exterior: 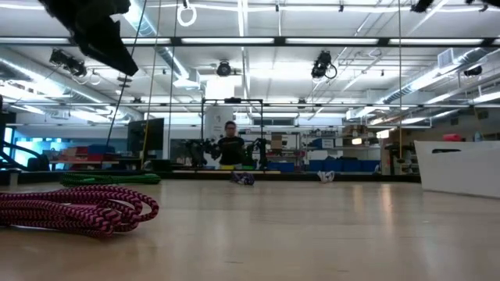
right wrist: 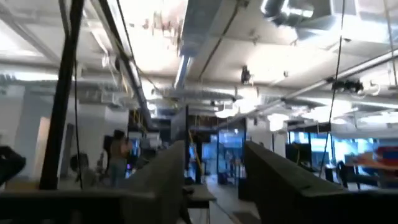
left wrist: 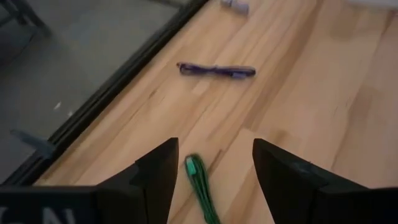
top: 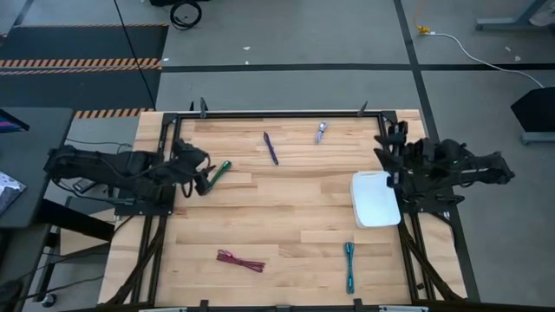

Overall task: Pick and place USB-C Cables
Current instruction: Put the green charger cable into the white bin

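Green cable point(left wrist: 200, 186) lies well below left hand's point(left wrist: 211, 180) spread fingers.

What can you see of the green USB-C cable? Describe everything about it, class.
The green USB-C cable is a thin, short bundle of bright green cord. It lies flat on the wooden table near its left edge, slanted. The left gripper is over it, fingers open, still well above the cable, without visibly touching it. Nothing else touches it.

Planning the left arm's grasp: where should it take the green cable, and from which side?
Likely mid-length, from above. The green cable lies flat as a thin, straight bundle, still well below the open fingers of the left gripper, so closing across its narrow width should pinch all strands.
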You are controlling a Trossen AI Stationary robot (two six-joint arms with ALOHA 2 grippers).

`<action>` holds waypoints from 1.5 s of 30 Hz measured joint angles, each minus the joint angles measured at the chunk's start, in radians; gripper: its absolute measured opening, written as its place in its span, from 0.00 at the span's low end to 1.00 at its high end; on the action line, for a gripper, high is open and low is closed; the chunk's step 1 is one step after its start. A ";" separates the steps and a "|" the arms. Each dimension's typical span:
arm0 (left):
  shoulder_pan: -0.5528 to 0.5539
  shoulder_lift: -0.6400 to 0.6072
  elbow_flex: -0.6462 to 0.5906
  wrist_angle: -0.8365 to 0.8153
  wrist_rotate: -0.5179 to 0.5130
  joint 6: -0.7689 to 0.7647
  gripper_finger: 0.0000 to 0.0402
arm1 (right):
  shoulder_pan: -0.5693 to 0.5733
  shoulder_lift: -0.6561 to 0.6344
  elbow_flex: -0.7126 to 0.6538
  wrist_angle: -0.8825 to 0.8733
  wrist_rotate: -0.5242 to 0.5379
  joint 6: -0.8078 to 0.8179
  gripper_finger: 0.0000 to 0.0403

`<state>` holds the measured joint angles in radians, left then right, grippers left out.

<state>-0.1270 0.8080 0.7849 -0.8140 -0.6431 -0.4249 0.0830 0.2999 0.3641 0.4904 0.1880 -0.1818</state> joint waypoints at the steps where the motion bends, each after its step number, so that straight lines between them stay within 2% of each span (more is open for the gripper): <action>1: 0.012 0.021 0.028 -0.032 0.019 -0.014 0.54 | 0.000 0.031 0.041 -0.036 0.000 -0.001 0.47; 7: 0.124 0.123 0.077 -0.214 0.153 -0.077 0.54 | 0.001 0.249 0.298 -0.322 0.001 -0.001 0.52; 11: 0.197 0.181 0.035 -0.231 0.209 -0.084 0.54 | 0.001 0.383 0.431 -0.499 0.029 0.021 0.51; 14: 0.232 0.228 0.004 -0.213 0.228 -0.099 0.54 | 0.001 0.465 0.482 -0.563 0.038 0.054 0.51; 18: 0.264 0.288 -0.030 -0.192 0.269 -0.106 0.54 | 0.008 0.538 0.504 -0.558 0.044 0.074 0.51; 24: 0.282 0.360 -0.045 -0.137 0.358 -0.080 0.54 | 0.031 0.602 0.505 -0.560 0.127 0.074 0.51; 36: 0.282 0.562 -0.046 -0.070 0.355 -0.087 0.54 | 0.086 0.715 0.505 -0.568 0.127 0.107 0.51; 45: 0.290 0.723 -0.046 0.016 0.352 -0.047 0.53 | 0.119 0.746 0.505 -0.565 0.127 0.161 0.51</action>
<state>0.1632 1.5313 0.7387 -0.7984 -0.2914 -0.4722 0.2018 1.0454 0.8688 -0.0750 0.3145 -0.0212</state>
